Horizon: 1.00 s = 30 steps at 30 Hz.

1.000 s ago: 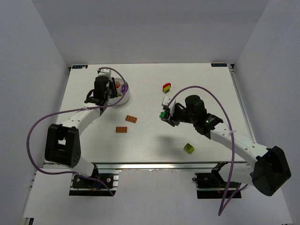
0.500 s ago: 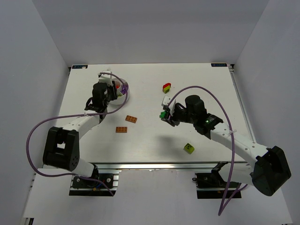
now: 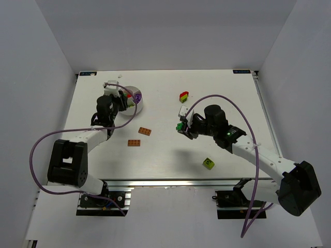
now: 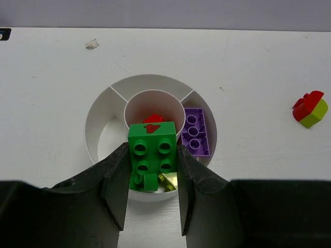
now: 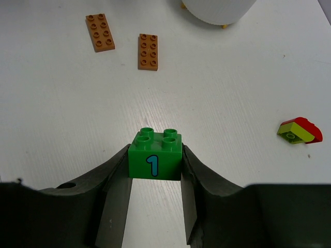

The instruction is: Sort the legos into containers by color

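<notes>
Lab robot test cell, by what you can see: a bare matte white tabletop (image 3: 155, 160) boxed in by plain pale grey panel walls (image 3: 36, 62) on three sides; a silver slotted aluminium rail (image 3: 170, 182) along the near edge; two black-and-white robot arms (image 3: 258, 155) mounted at it; loose purple cables (image 3: 31, 152) looping off them

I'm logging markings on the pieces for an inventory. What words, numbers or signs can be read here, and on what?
"1": a blue numeral on the side of the numbered green brick, held in the right gripper.
Nothing else reads as text: the green brick in the left gripper has a red print that can't be made out, and the orange plates and the white dish show no print.
</notes>
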Tool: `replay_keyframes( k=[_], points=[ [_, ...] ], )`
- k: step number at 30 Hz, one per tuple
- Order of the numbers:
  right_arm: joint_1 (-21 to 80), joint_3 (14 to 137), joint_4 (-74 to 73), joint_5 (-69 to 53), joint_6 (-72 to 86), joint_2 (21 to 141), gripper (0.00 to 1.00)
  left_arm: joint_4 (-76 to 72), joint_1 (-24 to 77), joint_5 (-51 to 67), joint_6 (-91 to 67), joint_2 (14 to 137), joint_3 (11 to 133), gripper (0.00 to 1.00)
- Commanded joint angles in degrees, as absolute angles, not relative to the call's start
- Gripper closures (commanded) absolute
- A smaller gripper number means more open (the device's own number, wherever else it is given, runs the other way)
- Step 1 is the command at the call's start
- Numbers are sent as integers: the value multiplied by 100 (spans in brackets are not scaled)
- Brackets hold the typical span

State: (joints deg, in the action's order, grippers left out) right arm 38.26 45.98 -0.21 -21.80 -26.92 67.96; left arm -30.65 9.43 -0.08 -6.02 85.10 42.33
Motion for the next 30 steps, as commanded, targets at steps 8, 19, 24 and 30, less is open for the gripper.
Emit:
replay_keyframes(
  k=[8, 19, 24, 30],
  points=[
    [3832, 4676, 158, -2259, -2593, 6645, 100, -3436, 738, 474, -747, 8701, 4271, 100],
    [3832, 4676, 158, -2276, -2610, 6653, 100, -3568, 651, 598, -932, 9096, 4386, 100],
    [3832, 4685, 158, -2285, -2619, 6671, 100, -3639, 633, 650, -1019, 9167, 4395, 97],
    [3823, 4685, 141, -2285, -2619, 6671, 100, -3691, 615, 650, -1099, 9193, 4386, 86]
  ],
)
